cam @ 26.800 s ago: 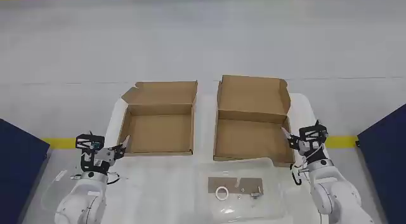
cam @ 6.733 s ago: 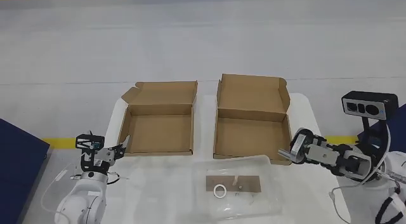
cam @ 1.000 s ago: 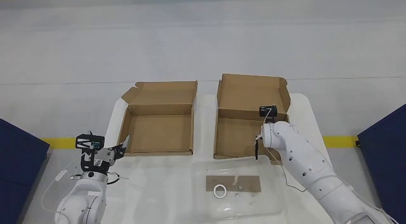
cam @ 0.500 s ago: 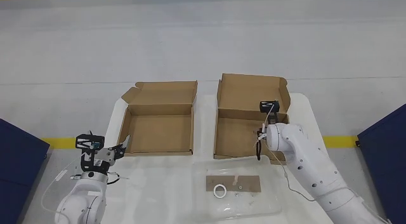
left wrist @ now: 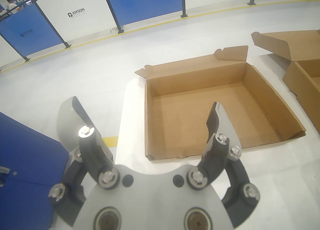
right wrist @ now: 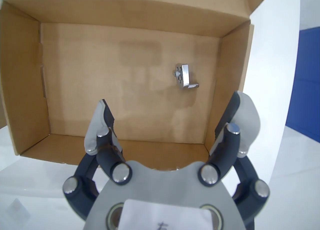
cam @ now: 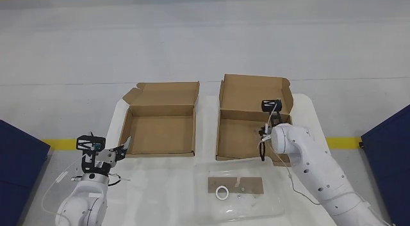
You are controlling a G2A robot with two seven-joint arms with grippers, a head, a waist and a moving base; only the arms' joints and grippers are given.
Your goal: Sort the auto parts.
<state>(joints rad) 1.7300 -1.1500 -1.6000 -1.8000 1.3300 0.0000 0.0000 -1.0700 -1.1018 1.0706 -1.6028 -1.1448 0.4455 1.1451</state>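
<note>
Steel bracket (right wrist: 183, 78), seen in the clear tray (cam: 269, 210) 26.8 seconds earlier, lay in the right cardboard box (right wrist: 25, 78), just ahead of the right gripper (right wrist: 170, 98), whose jaws were spread and empty. Its long plate ran straight away from the jaws, with the short foot turned sideways. The left gripper (left wrist: 145, 103), unmoved, hung with jaws parted before the left box (left wrist: 200, 116).
</note>
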